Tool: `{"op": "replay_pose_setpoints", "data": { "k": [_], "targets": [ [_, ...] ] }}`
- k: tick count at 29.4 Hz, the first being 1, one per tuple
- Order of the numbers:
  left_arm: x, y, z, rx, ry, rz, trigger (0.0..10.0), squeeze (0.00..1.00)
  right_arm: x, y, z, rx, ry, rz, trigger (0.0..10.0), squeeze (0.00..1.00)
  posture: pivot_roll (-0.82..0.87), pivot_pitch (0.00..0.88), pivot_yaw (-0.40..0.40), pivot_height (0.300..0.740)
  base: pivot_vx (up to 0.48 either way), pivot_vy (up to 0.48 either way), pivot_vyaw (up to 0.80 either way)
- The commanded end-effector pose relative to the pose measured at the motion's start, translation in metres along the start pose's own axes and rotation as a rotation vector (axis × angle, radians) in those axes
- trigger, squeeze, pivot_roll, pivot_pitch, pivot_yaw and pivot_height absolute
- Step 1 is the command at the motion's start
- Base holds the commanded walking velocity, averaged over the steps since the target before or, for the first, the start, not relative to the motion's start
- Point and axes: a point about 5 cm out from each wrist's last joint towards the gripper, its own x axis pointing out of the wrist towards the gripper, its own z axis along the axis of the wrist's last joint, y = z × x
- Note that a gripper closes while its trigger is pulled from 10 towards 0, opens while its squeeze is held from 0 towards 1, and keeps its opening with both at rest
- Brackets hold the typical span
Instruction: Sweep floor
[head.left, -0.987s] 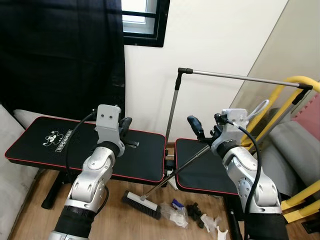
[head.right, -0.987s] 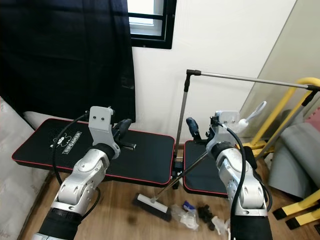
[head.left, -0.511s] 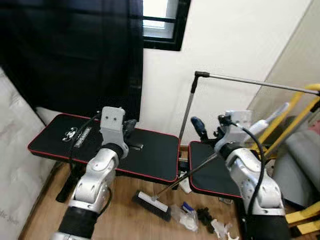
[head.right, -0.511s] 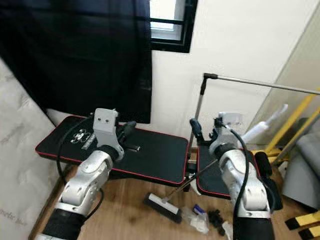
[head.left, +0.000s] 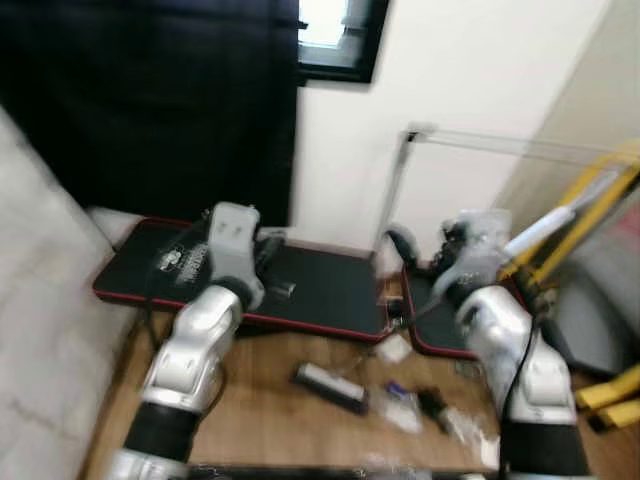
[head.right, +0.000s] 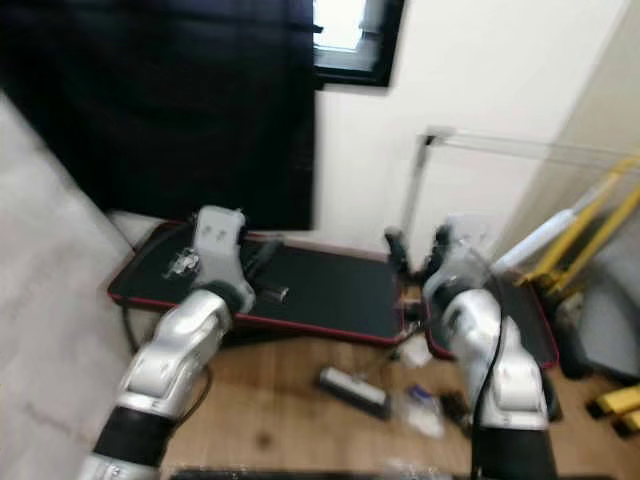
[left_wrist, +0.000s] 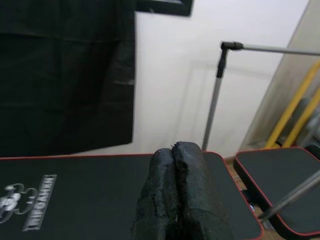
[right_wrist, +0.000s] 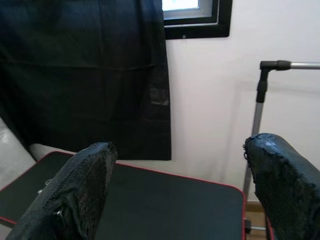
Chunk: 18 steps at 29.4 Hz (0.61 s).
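Brush (head.left: 330, 387): on floor (head.left: 260, 420) below both pincers, seemingly beside blurred debris (head.left: 415, 408).
Left pincer (left_wrist: 176, 150): pressed together.
Right pincer (right_wrist: 182, 165): spread.

The picture is blurred. A black bench (head.left: 320, 290) with red edging stands against the white wall (head.left: 450, 90), under a dark curtain (head.left: 140, 100) and a window (head.left: 335, 35). The left arm (head.left: 200, 340) reaches over the bench's near edge, its gripper (head.left: 268, 245) above the pad. The right arm (head.left: 500, 330) is raised beside the bench's right end. On the wood floor (head.left: 260, 420) before the bench lie a brush head (head.left: 330, 388) and scattered litter (head.left: 420, 410). A metal rail (head.left: 500, 145) stands behind the bench.
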Motion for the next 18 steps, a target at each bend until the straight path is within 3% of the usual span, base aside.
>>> {"op": "replay_pose_setpoints", "data": {
  "k": [1, 4, 18],
  "targets": [
    [0.0022, -0.0120, -0.0017, 0.002, 0.007, -0.042, 10.0, 0.00, -0.0027, -0.0095, -0.0001, -0.003, 0.003, -0.038, 10.0, 0.00, -0.17, 0.000, -0.156, 0.740, 0.000, 0.394, 0.00],
    [0.0022, -0.0118, -0.0018, -0.001, 0.007, -0.040, 10.0, 0.00, -0.0026, -0.0095, -0.0002, -0.005, 0.005, -0.040, 10.0, 0.00, -0.17, 0.000, -0.155, 0.740, 0.000, 0.337, -0.19],
    [0.0021, -0.0102, -0.0021, -0.001, 0.009, -0.042, 10.0, 0.00, -0.0016, -0.0095, -0.0027, -0.010, 0.025, -0.049, 10.0, 0.00, -0.16, 0.002, -0.154, 0.740, 0.000, 0.000, -0.80]
  ]
}}
